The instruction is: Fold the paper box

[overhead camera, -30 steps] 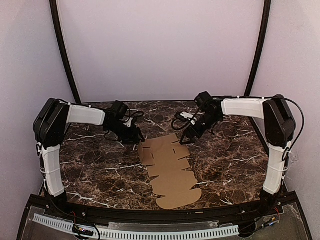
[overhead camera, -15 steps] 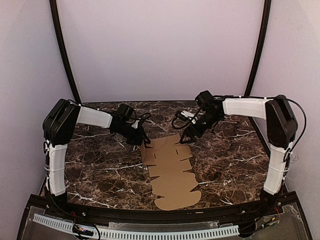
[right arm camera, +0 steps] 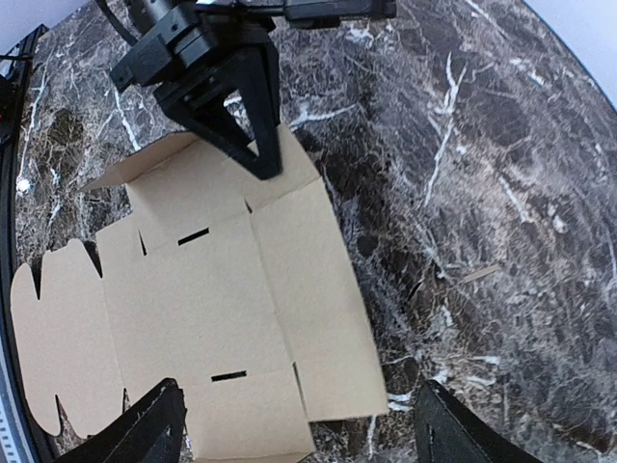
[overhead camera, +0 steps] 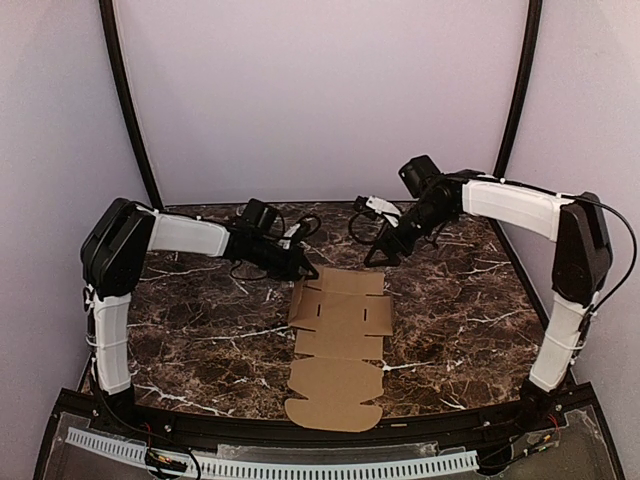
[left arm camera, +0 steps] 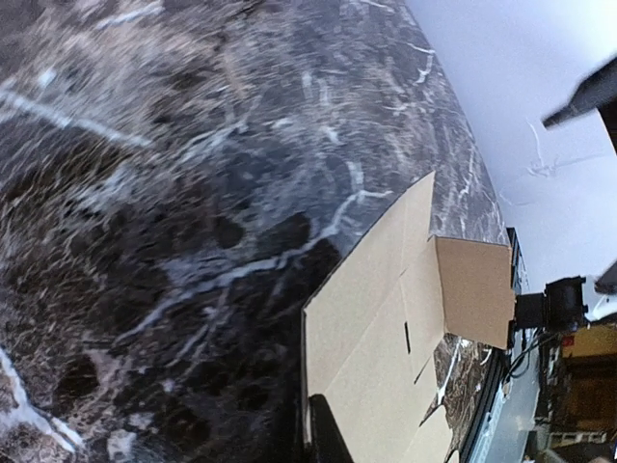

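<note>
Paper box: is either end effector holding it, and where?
Left end effector pinches the paper box at its far flap's edge. Right end effector is open, holding nothing.

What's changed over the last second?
The left pincer shut on the far-left corner of the paper box, and the sheet's near end swung left. The right pincer drew back from it, open as before. The sheet is still unfolded.
</note>
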